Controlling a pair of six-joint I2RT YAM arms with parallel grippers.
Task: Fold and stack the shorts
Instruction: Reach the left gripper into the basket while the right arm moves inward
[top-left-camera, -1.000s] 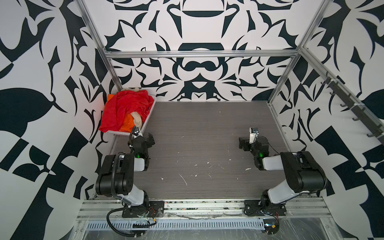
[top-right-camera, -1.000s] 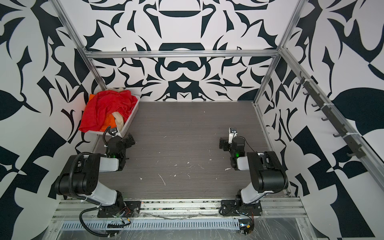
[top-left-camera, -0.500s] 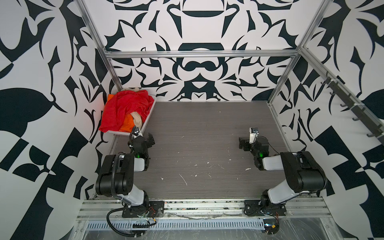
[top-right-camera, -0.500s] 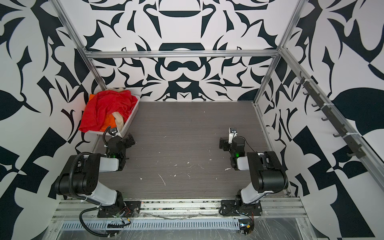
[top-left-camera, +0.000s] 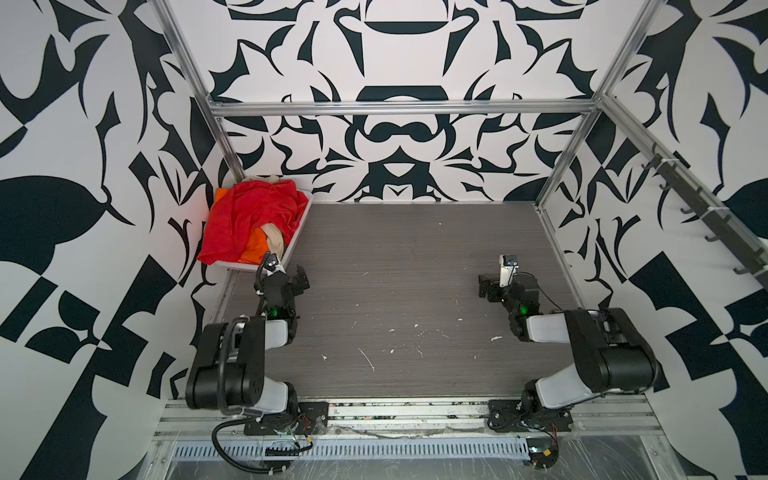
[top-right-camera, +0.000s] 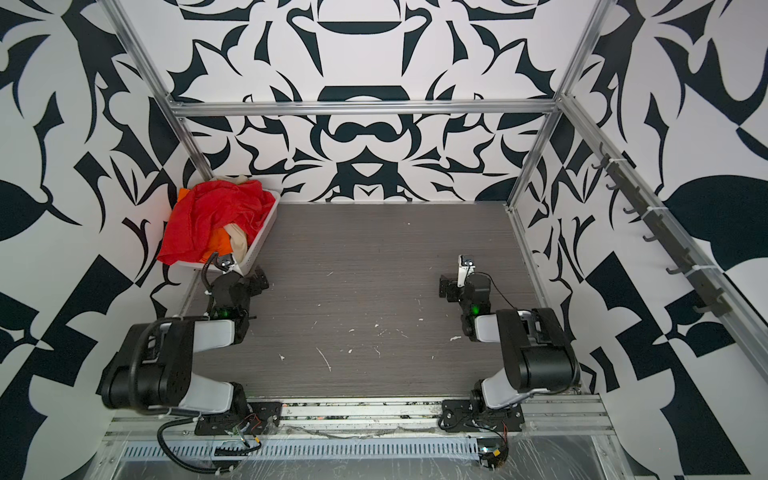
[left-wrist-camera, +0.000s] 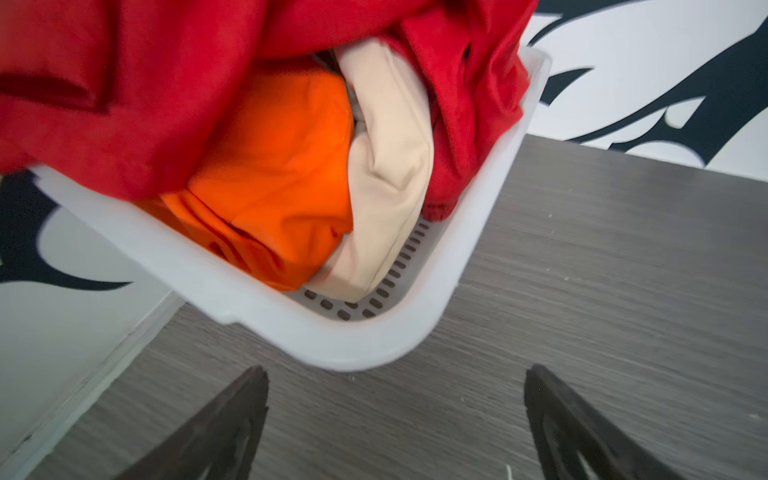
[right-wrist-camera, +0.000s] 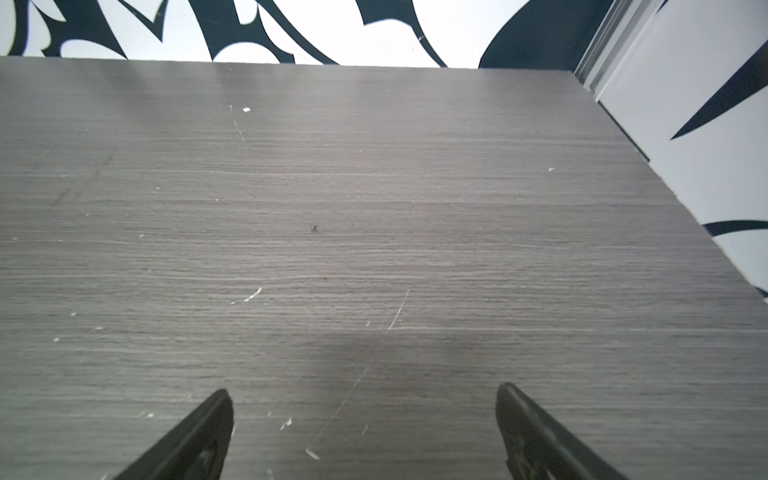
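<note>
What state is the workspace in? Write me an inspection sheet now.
Surface: grey wood-grain tabletop, scratched, no garment on it.
Job's things: red fabric shorts heaped over bright orange shorts and beige shorts, all unfolded inside the white perforated plastic basket in the far left corner.
Clutter: small white flecks near the front.
Grippers: left gripper open, fingers short of the basket's corner, holding nothing; right gripper open over bare tabletop.
Cables: black cable looped at the left arm's base.
Surroundings: black-and-white patterned walls, aluminium frame, hook rail on the right wall.
</note>
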